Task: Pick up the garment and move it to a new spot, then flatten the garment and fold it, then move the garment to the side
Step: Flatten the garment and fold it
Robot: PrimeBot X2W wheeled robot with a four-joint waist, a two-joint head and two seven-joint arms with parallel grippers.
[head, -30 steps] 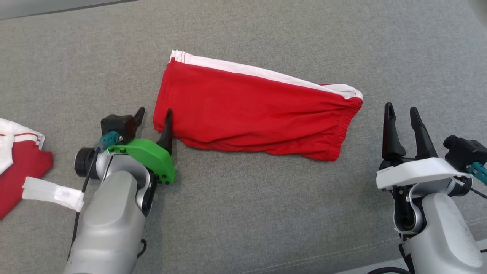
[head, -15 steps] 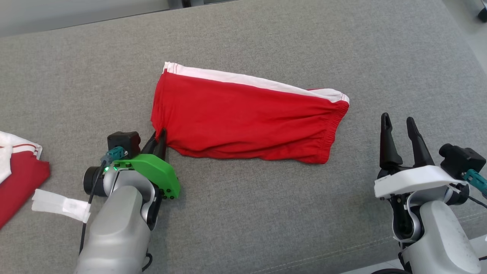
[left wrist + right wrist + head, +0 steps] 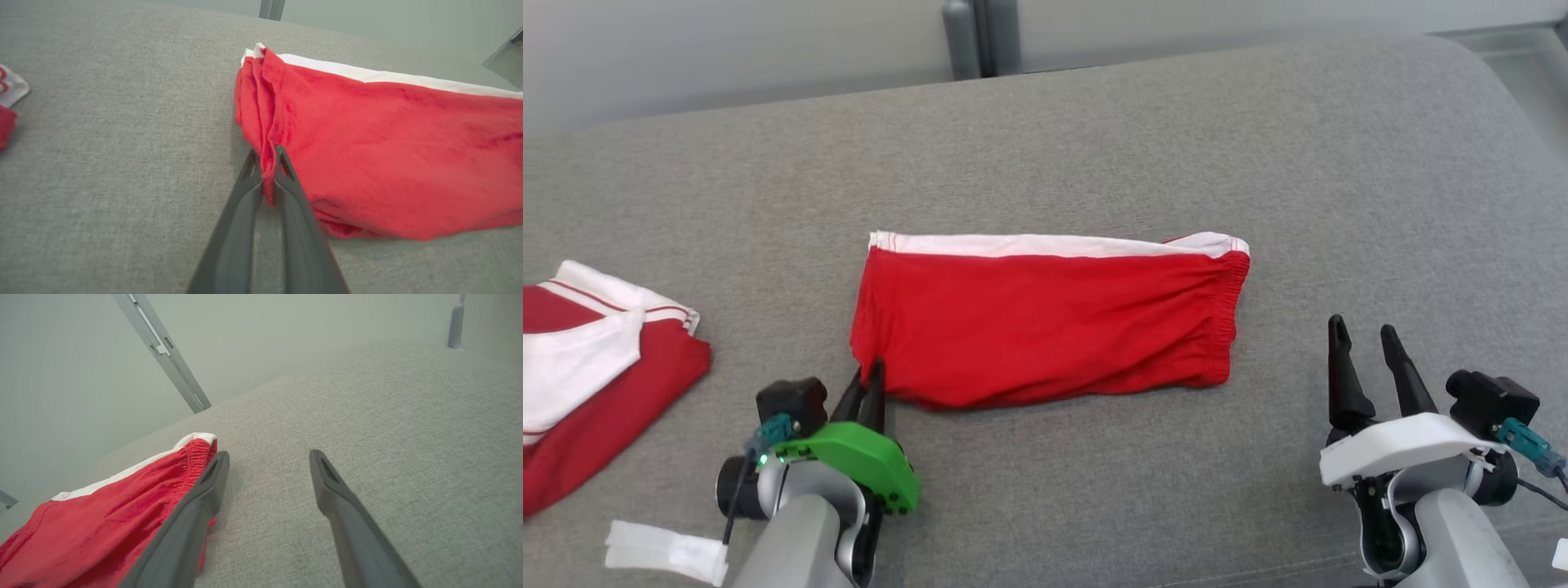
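Note:
The garment (image 3: 1045, 327) is a pair of red shorts with a white side stripe, lying folded lengthwise on the grey cushion (image 3: 1094, 147), waistband to the right. My left gripper (image 3: 870, 377) is shut on the near left hem corner, and the left wrist view shows red cloth (image 3: 267, 171) pinched between the two fingers. My right gripper (image 3: 1364, 339) stands open to the right of the waistband, touching nothing. In the right wrist view the elastic waistband (image 3: 192, 457) lies just left of my open fingers (image 3: 212, 482).
A second red and white garment (image 3: 596, 367) lies folded at the left edge of the cushion. A white tag (image 3: 666, 551) sticks out near my left forearm. A metal post (image 3: 972, 37) stands behind the cushion. Bare grey fabric stretches right of the shorts.
My left gripper went from open beside the hem to shut on the corner. The head camera tilted up, so the whole scene sits lower. The shorts now lie straighter.

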